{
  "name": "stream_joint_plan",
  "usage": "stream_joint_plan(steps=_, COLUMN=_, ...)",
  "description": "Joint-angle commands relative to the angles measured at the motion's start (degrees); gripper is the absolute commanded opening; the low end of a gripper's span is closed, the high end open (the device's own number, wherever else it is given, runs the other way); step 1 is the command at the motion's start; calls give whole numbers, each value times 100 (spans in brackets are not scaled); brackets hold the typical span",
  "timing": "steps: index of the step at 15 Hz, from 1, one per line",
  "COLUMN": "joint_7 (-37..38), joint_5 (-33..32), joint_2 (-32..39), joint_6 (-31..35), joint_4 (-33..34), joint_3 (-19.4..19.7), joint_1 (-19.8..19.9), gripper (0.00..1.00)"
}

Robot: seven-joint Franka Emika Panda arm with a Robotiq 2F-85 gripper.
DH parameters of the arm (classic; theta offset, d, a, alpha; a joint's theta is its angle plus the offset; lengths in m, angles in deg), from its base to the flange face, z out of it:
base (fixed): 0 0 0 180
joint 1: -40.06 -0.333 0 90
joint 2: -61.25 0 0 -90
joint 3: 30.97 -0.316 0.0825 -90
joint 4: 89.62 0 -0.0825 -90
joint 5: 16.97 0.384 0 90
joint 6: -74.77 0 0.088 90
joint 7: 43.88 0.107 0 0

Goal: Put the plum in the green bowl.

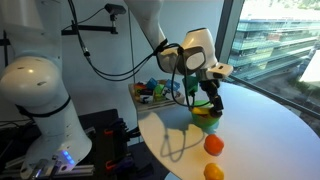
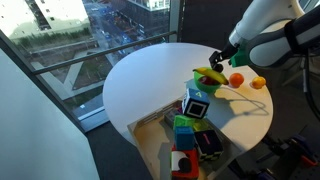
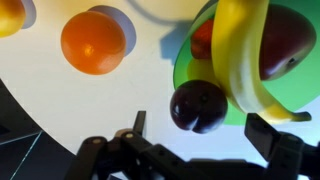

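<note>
Orange fruit (image 3: 93, 42) sits well off to the left of your gripper (image 3: 198, 132) and ahead of it, clear of the work. The plum (image 3: 197, 105) lies dead centre, just ahead of the wide-open, empty jaws, at the near edge of the green bowl (image 3: 183, 72); whether it rests inside or on the rim, you cannot tell. Rightward a banana (image 3: 240, 60) and a red fruit (image 3: 285, 45) crowd the bowl, so any nudge should go straight ahead.
</note>
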Motion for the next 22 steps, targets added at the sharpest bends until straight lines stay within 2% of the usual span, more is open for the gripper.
stream_joint_plan(steps=1, joint_7=-194, joint_5=227, joint_2=-433, joint_6=-241, joint_4=-205, joint_3=-263, joint_1=187, gripper=100)
stream_joint_plan(steps=9, joint_7=-446, joint_5=483, joint_2=-1089, joint_6=-1769, joint_4=-280, joint_3=-815, joint_1=704, gripper=100)
stream_joint_plan(steps=18, joint_7=-1165, joint_5=619, joint_2=-1772, joint_6=-3845, joint_4=-208, joint_3=-1237, joint_1=1172, gripper=100)
stream_joint_plan(steps=22, joint_7=-1864, joint_5=572, joint_2=-2115, joint_6=-4463, joint_4=-319, joint_3=-1319, joint_1=1247, gripper=100)
